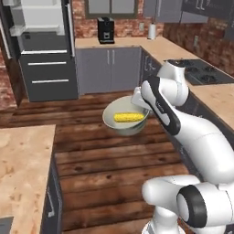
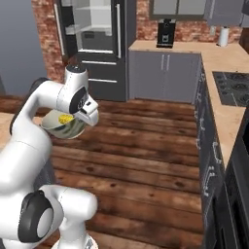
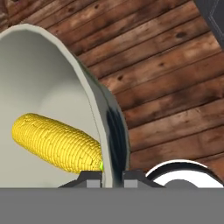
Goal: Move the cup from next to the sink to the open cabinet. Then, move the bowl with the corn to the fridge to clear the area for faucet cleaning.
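Far from the fridge, out over the wood floor, the gripper is pinched on the bowl rim, corn lying inside, with the fridge ahead and to the left across the room.

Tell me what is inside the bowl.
One corn cob lies on its side in the bowl, clear in the hand view. The bowl floor under it is covered; the bare part holds nothing else.
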### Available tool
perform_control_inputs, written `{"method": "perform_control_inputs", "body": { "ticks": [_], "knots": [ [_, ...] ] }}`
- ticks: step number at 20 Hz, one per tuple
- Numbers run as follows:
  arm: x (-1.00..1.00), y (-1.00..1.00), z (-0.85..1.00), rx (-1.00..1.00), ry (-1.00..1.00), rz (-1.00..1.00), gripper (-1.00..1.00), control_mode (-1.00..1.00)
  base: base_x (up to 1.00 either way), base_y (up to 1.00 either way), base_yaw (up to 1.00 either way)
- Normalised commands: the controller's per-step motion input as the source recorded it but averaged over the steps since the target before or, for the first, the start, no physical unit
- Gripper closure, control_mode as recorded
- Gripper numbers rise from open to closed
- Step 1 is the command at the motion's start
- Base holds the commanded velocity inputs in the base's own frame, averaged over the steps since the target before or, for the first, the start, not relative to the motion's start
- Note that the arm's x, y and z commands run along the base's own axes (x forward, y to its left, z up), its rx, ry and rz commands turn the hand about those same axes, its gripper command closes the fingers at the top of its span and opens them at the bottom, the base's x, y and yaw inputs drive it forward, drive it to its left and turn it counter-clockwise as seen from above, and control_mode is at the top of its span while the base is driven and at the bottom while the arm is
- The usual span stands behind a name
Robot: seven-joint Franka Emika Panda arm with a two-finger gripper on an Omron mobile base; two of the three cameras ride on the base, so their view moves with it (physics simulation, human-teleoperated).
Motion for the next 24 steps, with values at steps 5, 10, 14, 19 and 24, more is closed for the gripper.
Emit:
{"method": "perform_control_inputs", "body": {
  "ticks": [5, 10, 14, 19, 24],
  "knots": [
    [0.00, 0.00, 0.00, 0.00, 0.00, 0.00, 1.00, 1.00, 1.00, -0.25, -0.14],
    [0.00, 0.00, 0.00, 0.00, 0.00, 0.00, 1.00, 1.00, 1.00, -0.16, -0.15],
    [0.00, 0.00, 0.00, 0.00, 0.00, 0.00, 1.00, 1.00, 1.00, -0.15, -0.15],
    [0.00, 0.00, 0.00, 0.00, 0.00, 0.00, 1.00, 1.00, 1.00, -0.02, -0.18],
    [0.00, 0.00, 0.00, 0.00, 0.00, 0.00, 1.00, 1.00, 1.00, 0.00, -0.15]
  ]
}}
